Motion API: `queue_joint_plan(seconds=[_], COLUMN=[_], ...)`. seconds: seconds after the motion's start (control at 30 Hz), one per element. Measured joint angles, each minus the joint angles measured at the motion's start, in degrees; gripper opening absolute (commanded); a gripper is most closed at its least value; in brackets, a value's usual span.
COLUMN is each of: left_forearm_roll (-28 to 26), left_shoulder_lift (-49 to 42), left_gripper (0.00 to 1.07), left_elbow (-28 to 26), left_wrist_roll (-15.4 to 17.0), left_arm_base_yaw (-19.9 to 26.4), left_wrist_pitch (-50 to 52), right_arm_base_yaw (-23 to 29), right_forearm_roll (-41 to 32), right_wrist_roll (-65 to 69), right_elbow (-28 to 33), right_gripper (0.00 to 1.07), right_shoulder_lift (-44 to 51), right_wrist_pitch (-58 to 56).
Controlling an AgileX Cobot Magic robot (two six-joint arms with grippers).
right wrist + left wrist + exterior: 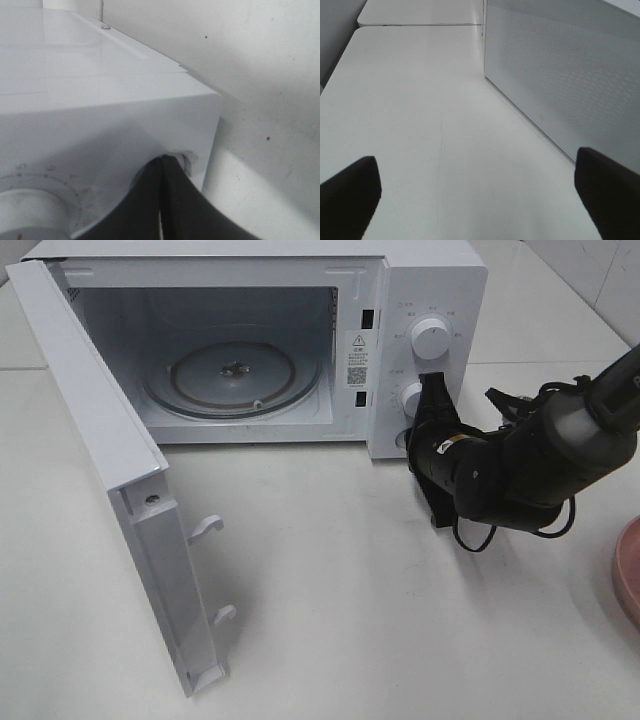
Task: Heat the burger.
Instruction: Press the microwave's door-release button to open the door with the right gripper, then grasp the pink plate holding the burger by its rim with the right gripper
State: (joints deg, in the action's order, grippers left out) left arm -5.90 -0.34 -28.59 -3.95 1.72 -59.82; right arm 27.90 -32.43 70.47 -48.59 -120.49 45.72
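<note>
The burger is out of view in every frame. The white microwave (430, 280) stands at the back with its door (100, 440) swung wide open and its glass turntable (235, 375) bare. My right gripper (435, 390) is shut, fingers pressed together, and its tips lie against the round button at the bottom of the control panel, under the lower knob (410, 398). The right wrist view shows the closed gripper (161, 200) close against the panel next to a dial (30, 215). My left gripper (480, 200) is open and empty over the table beside the microwave's side wall (570, 75).
A round pink plate (628, 575) shows at the right edge of the table. The open door juts out to the front left, with two latch hooks (205, 528) on its inner edge. White table (350, 620) lies in front of the microwave.
</note>
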Motion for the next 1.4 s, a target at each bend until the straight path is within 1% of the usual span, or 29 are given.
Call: queue_joint_plan(seconds=[0.03,0.13,0.2,0.3,0.37,0.43,0.47,0.5,0.53,0.6,0.63,0.67,0.7,0.87,0.9,0.93,0.97,1.0,1.13,1.17,1.23,1.27,1.33,1.37,1.4], left_forearm_roll=[0.0,0.0,0.0,0.0,0.0,0.0,0.0,0.0,0.0,0.0,0.0,0.0,0.0,0.0,0.0,0.0,0.0,0.0,0.0,0.0,0.0,0.0,0.0,0.0,0.0], left_shoulder_lift=[0.0,0.0,0.0,0.0,0.0,0.0,0.0,0.0,0.0,0.0,0.0,0.0,0.0,0.0,0.0,0.0,0.0,0.0,0.0,0.0,0.0,0.0,0.0,0.0,0.0], left_gripper=[1.03,1.03,1.03,1.03,1.03,1.03,1.03,1.03,1.03,1.03,1.03,1.03,1.03,1.03,1.03,1.03,1.03,1.03,1.03,1.03,1.03,1.03,1.03,1.03,1.03], left_elbow=[0.0,0.0,0.0,0.0,0.0,0.0,0.0,0.0,0.0,0.0,0.0,0.0,0.0,0.0,0.0,0.0,0.0,0.0,0.0,0.0,0.0,0.0,0.0,0.0,0.0], left_wrist_roll=[0.0,0.0,0.0,0.0,0.0,0.0,0.0,0.0,0.0,0.0,0.0,0.0,0.0,0.0,0.0,0.0,0.0,0.0,0.0,0.0,0.0,0.0,0.0,0.0,0.0], left_arm_base_yaw=[0.0,0.0,0.0,0.0,0.0,0.0,0.0,0.0,0.0,0.0,0.0,0.0,0.0,0.0,0.0,0.0,0.0,0.0,0.0,0.0,0.0,0.0,0.0,0.0,0.0], left_wrist_pitch=[0.0,0.0,0.0,0.0,0.0,0.0,0.0,0.0,0.0,0.0,0.0,0.0,0.0,0.0,0.0,0.0,0.0,0.0,0.0,0.0,0.0,0.0,0.0,0.0,0.0], right_arm_base_yaw=[0.0,0.0,-0.1,-0.1,-0.1,-0.1,-0.1,-0.1,-0.1,-0.1,-0.1,-0.1,-0.1,-0.1,-0.1,-0.1,-0.1,-0.1,-0.1,-0.1,-0.1,-0.1,-0.1,-0.1,-0.1], right_forearm_roll=[1.0,1.4,2.7,2.8,4.1,4.5,5.6,5.6,5.9,6.1,6.1,6.1,6.2,7.7,8.5,8.5,9.1,9.1,11.7,11.7,13.5,13.5,15.2,15.2,15.6], right_wrist_roll=[0.9,1.4,1.9,1.9,1.9,1.9,1.9,1.9,1.8,1.8,1.5,1.5,0.7,-1.6,-2.3,-2.3,-3.4,-3.4,-8.3,-8.3,-13.6,-13.6,-21.1,-21.1,-25.2], right_elbow=[1.0,1.4,3.2,3.6,6.2,6.9,8.5,8.5,10.5,11.3,13.5,13.5,15.5,18.8,20.1,20.1,20.9,20.9,21.1,21.1,21.1,21.1,21.1,21.1,21.1], right_gripper=[0.01,0.01,0.01,0.01,0.01,0.01,0.02,0.02,0.02,0.02,0.02,0.02,0.02,0.02,0.02,0.02,0.02,0.02,0.03,0.03,0.03,0.03,0.03,0.03,0.03], right_shoulder_lift=[0.4,0.6,2.4,2.9,5.1,5.6,7.2,7.2,8.9,9.7,11.8,11.8,14.0,17.8,19.8,19.8,21.4,21.4,25.4,25.4,27.5,27.5,29.0,29.0,29.5], right_wrist_pitch=[0.3,0.3,-0.3,-0.6,-1.2,-1.2,-1.5,-1.5,-2.8,-3.4,-4.7,-4.7,-6.2,-9.3,-11.1,-11.1,-13.3,-13.3,-20.6,-20.6,-25.4,-25.4,-31.3,-31.3,-35.5])
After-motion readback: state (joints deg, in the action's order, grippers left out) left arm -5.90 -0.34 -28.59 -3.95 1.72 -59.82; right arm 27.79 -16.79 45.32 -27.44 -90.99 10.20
